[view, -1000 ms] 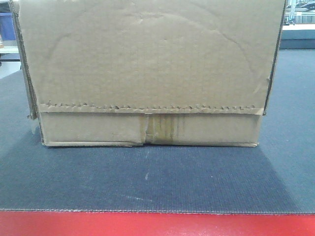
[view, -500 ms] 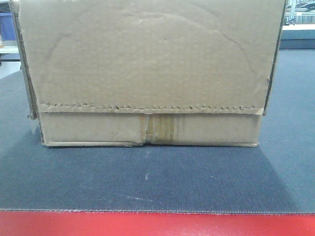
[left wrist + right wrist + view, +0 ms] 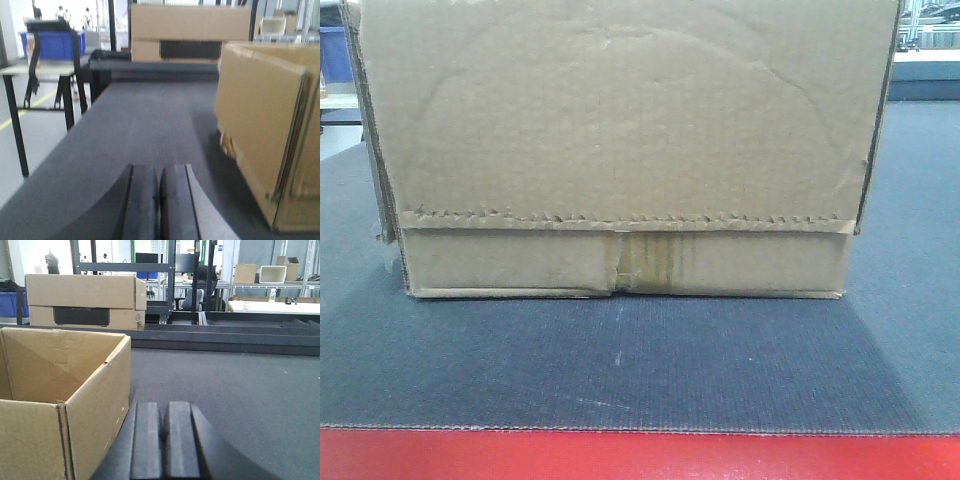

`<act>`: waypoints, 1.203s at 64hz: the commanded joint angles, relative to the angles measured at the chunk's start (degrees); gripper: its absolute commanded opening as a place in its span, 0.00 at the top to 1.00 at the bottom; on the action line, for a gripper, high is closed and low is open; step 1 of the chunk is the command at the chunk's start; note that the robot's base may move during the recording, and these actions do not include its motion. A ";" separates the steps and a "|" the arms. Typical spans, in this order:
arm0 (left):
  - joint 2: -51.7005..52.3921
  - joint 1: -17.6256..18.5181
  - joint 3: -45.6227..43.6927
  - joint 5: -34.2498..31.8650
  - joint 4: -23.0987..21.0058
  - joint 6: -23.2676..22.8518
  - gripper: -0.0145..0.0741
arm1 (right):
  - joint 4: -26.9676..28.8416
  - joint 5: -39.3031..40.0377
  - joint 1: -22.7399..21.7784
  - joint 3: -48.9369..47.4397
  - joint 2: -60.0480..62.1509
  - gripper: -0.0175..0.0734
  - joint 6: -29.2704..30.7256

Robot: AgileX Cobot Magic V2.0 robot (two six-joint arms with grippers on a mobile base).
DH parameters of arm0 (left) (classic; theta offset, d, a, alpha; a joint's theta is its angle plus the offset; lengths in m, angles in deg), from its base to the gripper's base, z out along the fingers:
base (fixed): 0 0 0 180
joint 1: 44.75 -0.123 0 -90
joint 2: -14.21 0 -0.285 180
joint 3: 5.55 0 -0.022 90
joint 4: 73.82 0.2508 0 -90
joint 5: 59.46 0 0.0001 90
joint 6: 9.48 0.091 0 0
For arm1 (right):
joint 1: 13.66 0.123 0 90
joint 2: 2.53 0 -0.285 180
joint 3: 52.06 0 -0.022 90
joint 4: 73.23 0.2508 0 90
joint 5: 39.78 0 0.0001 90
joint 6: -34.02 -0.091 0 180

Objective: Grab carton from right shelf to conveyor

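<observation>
One open-topped carton (image 3: 620, 150) on the conveyor (image 3: 620, 370), contents unseen, both tools (image 3: 159, 205) (image 3: 164, 445) pressed together, unladen.

carton (image 3: 620, 150) no visible shift on conveyor (image 3: 620, 370), nothing else changed vs. earlier pics
</observation>
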 commanded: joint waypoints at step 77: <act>0.37 0.34 0.63 -0.81 0.08 0.44 0.82 | 0.13 3.29 -3.06 2.42 0.69 0.88 0.96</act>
